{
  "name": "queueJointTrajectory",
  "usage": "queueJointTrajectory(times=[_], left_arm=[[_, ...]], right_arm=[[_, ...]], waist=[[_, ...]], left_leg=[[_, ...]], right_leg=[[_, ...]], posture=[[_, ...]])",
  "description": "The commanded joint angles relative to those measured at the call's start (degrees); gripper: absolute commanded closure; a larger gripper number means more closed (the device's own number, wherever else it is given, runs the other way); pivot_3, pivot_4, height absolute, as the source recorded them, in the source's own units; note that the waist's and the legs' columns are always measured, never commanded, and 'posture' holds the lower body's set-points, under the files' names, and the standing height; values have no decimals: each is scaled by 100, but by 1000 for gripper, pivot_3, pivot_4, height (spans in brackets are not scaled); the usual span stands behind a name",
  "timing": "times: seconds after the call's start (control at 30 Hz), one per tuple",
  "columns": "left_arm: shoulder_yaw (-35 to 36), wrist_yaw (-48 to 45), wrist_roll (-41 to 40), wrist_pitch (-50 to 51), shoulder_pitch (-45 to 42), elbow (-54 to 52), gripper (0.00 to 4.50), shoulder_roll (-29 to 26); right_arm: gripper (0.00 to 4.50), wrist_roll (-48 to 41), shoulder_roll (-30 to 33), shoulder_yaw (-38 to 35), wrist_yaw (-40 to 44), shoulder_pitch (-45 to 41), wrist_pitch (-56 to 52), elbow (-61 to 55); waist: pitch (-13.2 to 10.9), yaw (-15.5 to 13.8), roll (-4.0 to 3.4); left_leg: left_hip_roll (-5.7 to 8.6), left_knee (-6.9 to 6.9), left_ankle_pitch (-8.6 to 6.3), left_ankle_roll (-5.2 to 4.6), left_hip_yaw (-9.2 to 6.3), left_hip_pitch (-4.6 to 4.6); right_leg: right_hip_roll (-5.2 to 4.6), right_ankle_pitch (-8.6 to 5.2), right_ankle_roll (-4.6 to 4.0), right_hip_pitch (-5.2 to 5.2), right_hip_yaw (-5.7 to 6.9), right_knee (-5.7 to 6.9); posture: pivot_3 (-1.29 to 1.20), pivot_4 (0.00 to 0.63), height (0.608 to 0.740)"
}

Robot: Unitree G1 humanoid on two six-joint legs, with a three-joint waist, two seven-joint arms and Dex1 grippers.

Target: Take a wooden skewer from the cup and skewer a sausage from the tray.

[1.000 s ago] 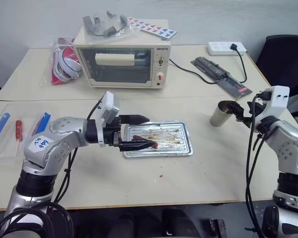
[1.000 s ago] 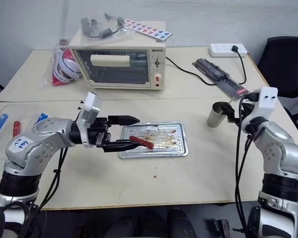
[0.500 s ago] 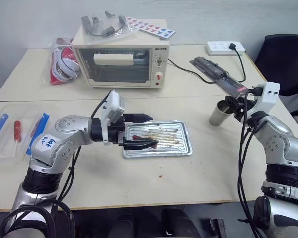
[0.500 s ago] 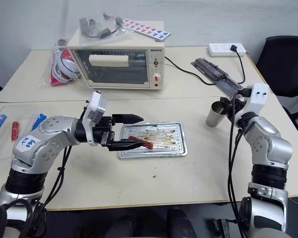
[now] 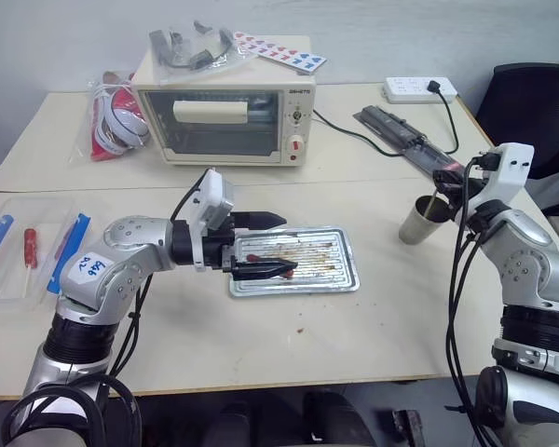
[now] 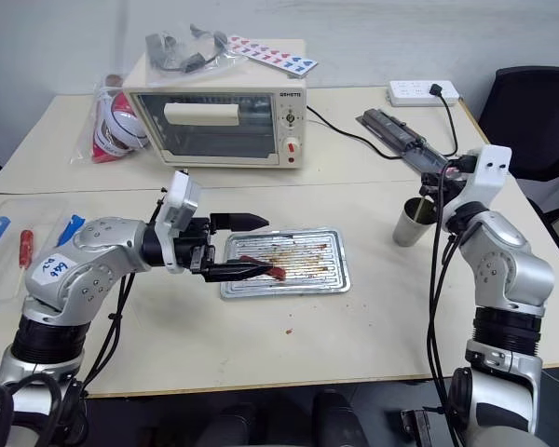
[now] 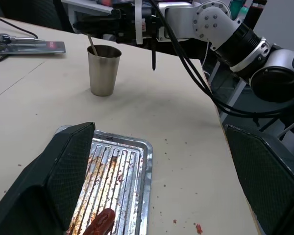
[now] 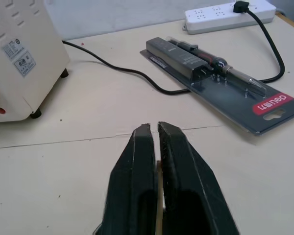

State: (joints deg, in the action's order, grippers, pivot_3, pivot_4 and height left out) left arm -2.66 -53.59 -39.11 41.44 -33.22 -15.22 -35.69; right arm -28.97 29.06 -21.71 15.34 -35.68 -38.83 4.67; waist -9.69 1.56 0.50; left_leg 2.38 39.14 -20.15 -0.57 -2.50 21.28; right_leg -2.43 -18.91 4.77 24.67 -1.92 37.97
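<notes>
Now our right gripper [image 8: 154, 128], open a moment ago, pinches the wooden skewer [image 7: 91, 46] above the cup [image 5: 419, 221]. Our left gripper [image 5: 275, 246] stays wide open above the tray [image 5: 340, 270]. Next we open the right gripper again.

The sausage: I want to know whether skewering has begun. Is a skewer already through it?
No: the sausage lies bare on the tray, while the wooden skewer still stands in the cup.

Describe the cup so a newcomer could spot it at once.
Start at the cream toaster oven at the back, then follow the table forward and to the robot's right, past the silver tray. The cup stands there: plain grey metal, no handle.
</notes>
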Motion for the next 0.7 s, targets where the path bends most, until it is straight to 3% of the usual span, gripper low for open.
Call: queueJointTrajectory(times=[0.03, 0.37, 0.57, 0.7], left_arm=[[57, -54, 32, -146, -139, -75, 0, 46], [61, -71, 103, -214, -64, -64, 0, 105], [-5, -110, 190, -275, -54, -60, 0, 132], [-21, -138, 214, -308, -26, -58, 0, 127]], right_arm=[[4481, -185, 210, -272, -160, -363, -141, -497], [4481, -331, 492, -363, -206, -318, -681, -948], [3242, -300, 479, -346, -386, 97, -1005, -1294], [3242, -268, 372, -381, -507, 443, -1075, -1450]], waist=[[-2, 1, -3], [-7, -2, -12], [-7, -9, -12], [-7, -7, -12]], left_leg=[[0, 0, 0, 0, 0, 0], [0, 0, 0, 0, -2, 4], [0, 0, 0, -1, -2, 5], [0, 0, 0, 0, -1, 5]], right_leg=[[0, 0, 0, 0, 0, 0], [-1, 0, 0, 2, 1, -1], [-1, 0, 0, 2, 0, -1], [-1, 0, 0, 2, 0, -1]], posture=[[0, 150, 740], [0, 150, 740], [0, 150, 740], [0, 150, 740]])
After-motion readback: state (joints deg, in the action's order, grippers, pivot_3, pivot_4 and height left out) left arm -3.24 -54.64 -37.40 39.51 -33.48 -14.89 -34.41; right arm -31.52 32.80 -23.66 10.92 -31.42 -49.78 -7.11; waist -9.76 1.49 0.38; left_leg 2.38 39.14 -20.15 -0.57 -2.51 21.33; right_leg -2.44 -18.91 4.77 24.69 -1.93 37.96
